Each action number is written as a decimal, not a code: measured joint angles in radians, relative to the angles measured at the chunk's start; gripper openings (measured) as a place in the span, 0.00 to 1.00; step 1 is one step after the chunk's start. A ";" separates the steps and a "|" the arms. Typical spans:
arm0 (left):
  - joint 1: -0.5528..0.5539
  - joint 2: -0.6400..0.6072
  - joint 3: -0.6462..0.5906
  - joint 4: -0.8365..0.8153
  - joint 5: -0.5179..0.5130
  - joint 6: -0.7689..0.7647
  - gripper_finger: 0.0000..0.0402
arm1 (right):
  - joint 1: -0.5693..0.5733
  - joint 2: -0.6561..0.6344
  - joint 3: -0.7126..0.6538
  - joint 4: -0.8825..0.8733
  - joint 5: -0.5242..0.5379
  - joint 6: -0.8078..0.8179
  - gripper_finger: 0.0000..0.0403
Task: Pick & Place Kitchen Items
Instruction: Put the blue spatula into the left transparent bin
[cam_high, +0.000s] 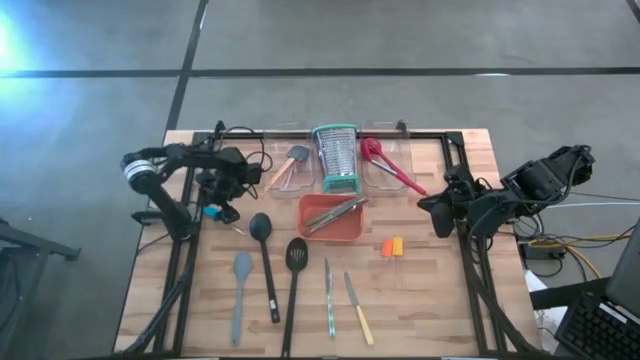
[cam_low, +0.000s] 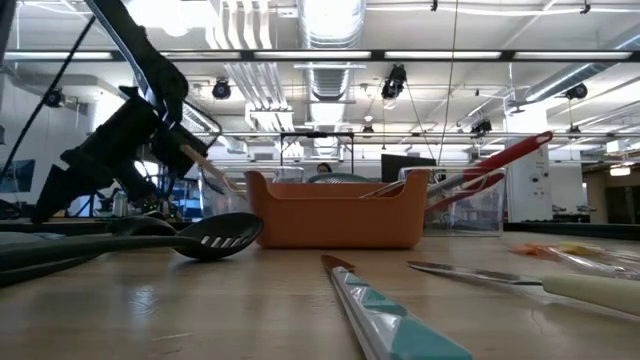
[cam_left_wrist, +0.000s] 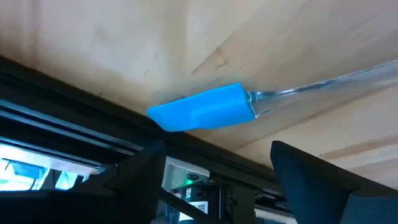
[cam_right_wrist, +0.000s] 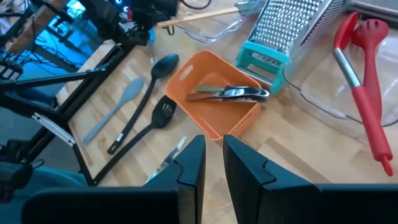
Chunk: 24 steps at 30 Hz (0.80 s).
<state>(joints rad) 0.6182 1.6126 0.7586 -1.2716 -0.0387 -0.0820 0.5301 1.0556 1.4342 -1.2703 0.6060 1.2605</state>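
The left gripper (cam_left_wrist: 214, 171) is spread open at nine o'clock over a light, slippery blue-headed tool (cam_left_wrist: 205, 109), best taken by its handle; the right gripper (cam_right_wrist: 214, 163) is nearly closed, empty.

The table (cam_high: 420, 290) is pale striped wood. The tray (cam_high: 352, 226) is orange, and the grater (cam_high: 336, 155) is steel with teal rims. A red spoon (cam_high: 390, 165), two black spoons (cam_high: 264, 262), a grey spatula (cam_high: 240, 290) and a bright blue spatula head show.
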 joint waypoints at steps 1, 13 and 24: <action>0.000 0.018 0.000 -0.001 0.000 0.000 0.73 | 0.000 0.000 0.000 0.000 0.000 -0.004 0.13; -0.011 0.108 -0.027 0.117 0.030 0.003 0.73 | 0.000 -0.009 0.000 0.005 -0.064 -0.060 0.13; -0.041 0.065 0.003 0.157 -0.031 0.103 0.72 | 0.000 -0.015 -0.001 0.023 -0.064 -0.094 0.13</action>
<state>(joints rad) 0.5775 1.6780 0.7616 -1.1148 -0.0697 0.0214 0.5301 1.0410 1.4334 -1.2468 0.5423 1.1665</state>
